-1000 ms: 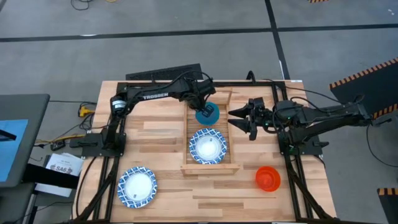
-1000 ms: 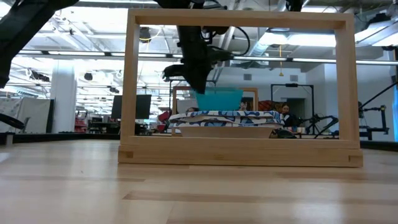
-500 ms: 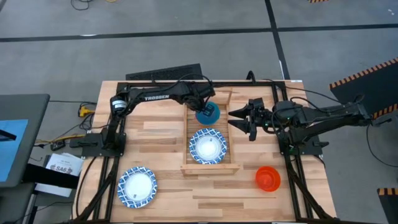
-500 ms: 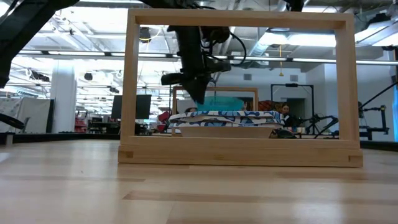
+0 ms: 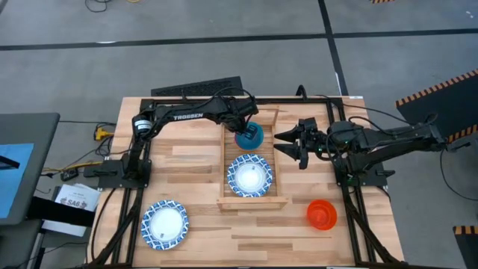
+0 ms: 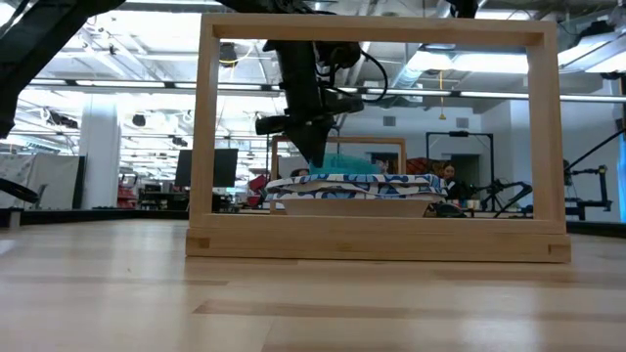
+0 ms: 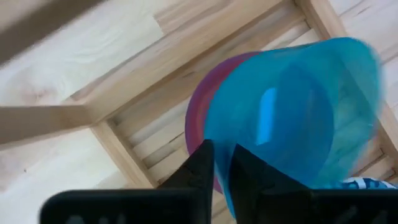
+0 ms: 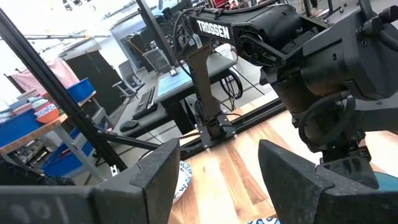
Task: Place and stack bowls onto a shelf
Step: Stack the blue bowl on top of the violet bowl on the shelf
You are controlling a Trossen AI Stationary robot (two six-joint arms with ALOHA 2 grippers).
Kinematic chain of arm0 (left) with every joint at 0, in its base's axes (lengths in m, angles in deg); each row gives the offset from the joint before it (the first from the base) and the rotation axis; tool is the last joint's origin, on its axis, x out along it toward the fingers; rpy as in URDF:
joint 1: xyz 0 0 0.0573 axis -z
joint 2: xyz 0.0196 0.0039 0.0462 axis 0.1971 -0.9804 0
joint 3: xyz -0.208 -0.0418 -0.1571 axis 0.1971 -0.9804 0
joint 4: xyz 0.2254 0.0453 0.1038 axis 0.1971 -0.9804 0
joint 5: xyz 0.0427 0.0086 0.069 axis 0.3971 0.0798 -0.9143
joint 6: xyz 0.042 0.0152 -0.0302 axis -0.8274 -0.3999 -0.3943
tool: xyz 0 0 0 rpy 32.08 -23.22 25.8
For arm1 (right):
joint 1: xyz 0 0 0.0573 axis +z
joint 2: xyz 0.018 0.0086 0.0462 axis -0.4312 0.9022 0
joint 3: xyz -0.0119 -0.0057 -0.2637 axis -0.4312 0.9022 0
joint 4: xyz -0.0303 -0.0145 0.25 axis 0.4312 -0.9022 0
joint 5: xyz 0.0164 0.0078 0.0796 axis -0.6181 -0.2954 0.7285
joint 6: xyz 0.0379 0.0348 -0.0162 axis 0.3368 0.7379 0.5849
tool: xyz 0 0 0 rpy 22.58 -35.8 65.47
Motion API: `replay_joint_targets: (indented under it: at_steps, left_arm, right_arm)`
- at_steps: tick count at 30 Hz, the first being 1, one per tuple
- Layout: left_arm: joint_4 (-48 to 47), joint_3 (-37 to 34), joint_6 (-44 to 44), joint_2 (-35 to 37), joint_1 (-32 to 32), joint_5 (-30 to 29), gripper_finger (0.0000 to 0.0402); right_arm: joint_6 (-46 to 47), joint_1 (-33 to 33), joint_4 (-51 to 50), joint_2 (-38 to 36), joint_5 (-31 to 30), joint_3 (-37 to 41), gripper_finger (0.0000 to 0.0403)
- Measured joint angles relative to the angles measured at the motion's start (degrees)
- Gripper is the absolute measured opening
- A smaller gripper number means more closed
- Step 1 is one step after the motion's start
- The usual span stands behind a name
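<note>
The rim of the teal bowl (image 7: 292, 118) is pinched between the fingers of the left gripper (image 7: 221, 165), over the far end of the shelf (image 5: 269, 118). Directly beneath it a purple bowl (image 7: 198, 118) is seen on the slats. Nearer along the shelf a blue-rimmed white bowl (image 5: 249, 175) is set. Beside the shelf the right gripper (image 5: 287, 143) is held with fingers spread. Farther off lie an orange-red bowl (image 5: 322, 214) and a second white bowl (image 5: 164, 224).

Setting: robotics lab or industrial hall. Evidence: grey floor (image 5: 224, 67) with hazard striping (image 5: 437, 91); exposed ceiling ducts and lights (image 6: 127, 49); monitors (image 6: 201, 166), further arms (image 8: 261, 37), shelving with bins (image 8: 37, 112).
</note>
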Motion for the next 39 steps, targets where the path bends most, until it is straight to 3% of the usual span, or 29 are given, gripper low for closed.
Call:
replay_joint_targets:
  at_steps: [13,21,24,29,33,39]
  left_arm:
    - [0.75,1.67,-2.94,0.01,-1.62,5.36,0.0143]
    - [-1.44,4.61,-8.48,0.46,-1.46,5.11,0.0168]
    - [-2.27,4.61,-11.60,1.09,0.19,1.06,0.0168]
    - [-1.24,4.08,-15.11,2.57,4.42,-1.95,0.0150]
    - [5.00,-0.07,-15.65,5.36,7.05,-3.40,0.0109]
    - [21.21,-15.78,-15.35,14.41,7.83,-5.55,0.0010]
  right_arm:
    - [0.00,0.00,-0.02,0.00,0.01,0.00,0.0244]
    - [0.01,0.00,-0.02,0.02,0.02,0.00,0.0244]
    - [0.01,0.00,-0.19,0.03,0.02,0.00,0.0244]
    - [0.01,-0.02,-1.66,0.06,0.02,0.02,0.0244]
    - [0.03,0.00,-1.95,0.07,0.04,0.02,0.0244]
    - [0.03,-0.02,-2.12,0.07,0.04,0.02,0.0244]
